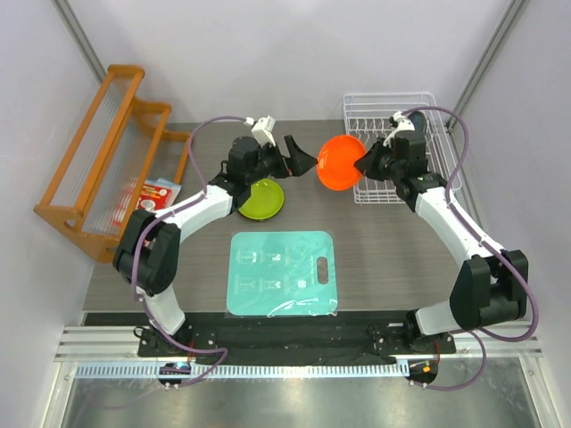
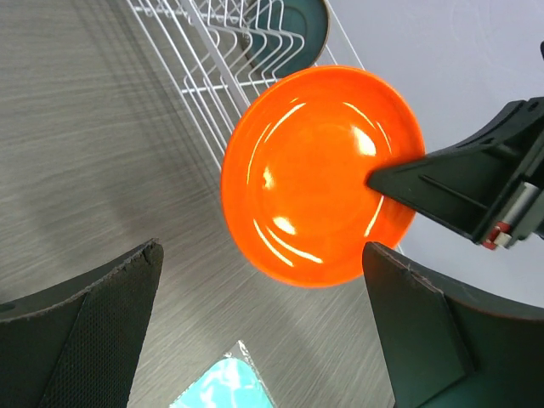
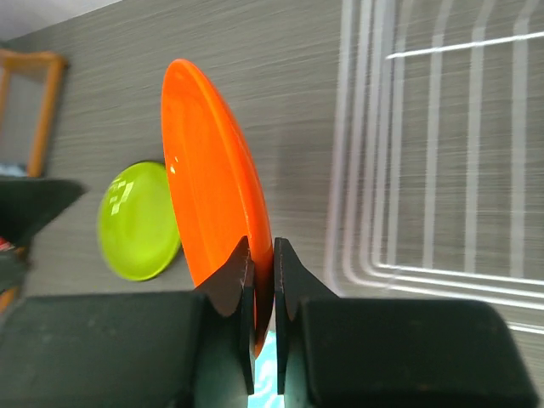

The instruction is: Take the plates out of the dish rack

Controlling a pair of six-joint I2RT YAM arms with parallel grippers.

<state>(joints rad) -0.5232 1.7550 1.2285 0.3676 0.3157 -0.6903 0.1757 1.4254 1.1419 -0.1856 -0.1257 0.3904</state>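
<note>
My right pincer point(image 3: 262, 255) is clenched on the rim of the orange plate point(image 1: 340, 162), the dish rack point(image 1: 393, 107) just behind it, while my left pincer point(image 1: 302, 159) is spread wide facing that plate, with the green plate point(image 1: 260, 198) flat on the worktop point(image 1: 384, 259) near it.

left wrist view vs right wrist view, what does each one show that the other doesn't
Only the left wrist view shows a blue-teal plate in the dish rack. Only the right wrist view shows the lime green plate lying on the table. Both show the orange plate pinched at its rim by the right gripper.
</note>
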